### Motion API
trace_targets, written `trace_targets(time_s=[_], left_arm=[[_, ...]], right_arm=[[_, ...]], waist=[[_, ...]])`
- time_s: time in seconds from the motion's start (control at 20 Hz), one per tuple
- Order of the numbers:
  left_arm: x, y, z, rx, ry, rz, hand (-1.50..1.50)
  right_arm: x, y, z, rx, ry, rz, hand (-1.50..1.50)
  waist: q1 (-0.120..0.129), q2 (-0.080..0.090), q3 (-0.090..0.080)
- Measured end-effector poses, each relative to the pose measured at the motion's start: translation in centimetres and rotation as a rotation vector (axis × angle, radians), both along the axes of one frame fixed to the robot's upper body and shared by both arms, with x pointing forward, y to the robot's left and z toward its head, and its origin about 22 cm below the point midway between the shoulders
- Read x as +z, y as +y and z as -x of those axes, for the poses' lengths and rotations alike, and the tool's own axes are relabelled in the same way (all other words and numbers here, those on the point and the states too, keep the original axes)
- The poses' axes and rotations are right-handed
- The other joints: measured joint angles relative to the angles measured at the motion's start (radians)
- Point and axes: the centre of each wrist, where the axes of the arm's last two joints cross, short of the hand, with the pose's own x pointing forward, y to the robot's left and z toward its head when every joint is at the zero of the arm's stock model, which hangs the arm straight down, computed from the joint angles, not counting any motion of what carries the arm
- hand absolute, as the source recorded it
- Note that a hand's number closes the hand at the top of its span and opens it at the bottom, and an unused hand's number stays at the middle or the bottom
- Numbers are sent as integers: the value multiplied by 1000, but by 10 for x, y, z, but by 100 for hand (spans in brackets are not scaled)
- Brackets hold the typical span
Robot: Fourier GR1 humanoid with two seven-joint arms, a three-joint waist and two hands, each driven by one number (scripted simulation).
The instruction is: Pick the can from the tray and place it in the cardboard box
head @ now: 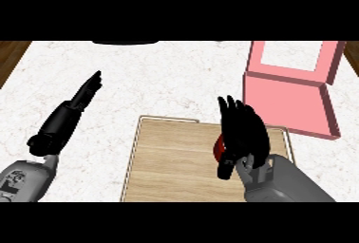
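A wooden tray (168, 161) lies on the white marble counter in the lower middle of the head view. On its right part stands a red can (219, 147), mostly hidden; only a red sliver shows. My right hand (245, 137) is over the can, fingers stretched away from me, with the thumb below the can on its left; it is open. The box (291, 102) is pink, sits at the upper right beyond the tray, and has its lid (294, 59) raised at the back. My left hand (85, 92) rests open at the left, fingers straight.
A dark round object (126, 42) shows at the counter's far edge, cut off by the view. Brown wood floor (13, 52) shows past the counter's far left and far right corners. Bare marble (168, 80) lies between my left hand and the box.
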Motion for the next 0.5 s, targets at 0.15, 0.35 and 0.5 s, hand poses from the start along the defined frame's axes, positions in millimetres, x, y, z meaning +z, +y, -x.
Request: trace_targets(time_s=[0.15, 0.35, 0.5], left_arm=[[1, 0, -2, 3, -2, 4, 0], [2, 8, -1, 5, -5, -6, 0], [3, 4, 1, 1, -5, -6, 0]], right_arm=[[-9, -4, -3, -18, 14, 25, -150], [-12, -9, -2, -44, 16, 40, -150], [-18, -8, 3, -61, 21, 40, -150]], waist=[[-2, 1, 0], [-3, -1, 0], [-2, -1, 0]])
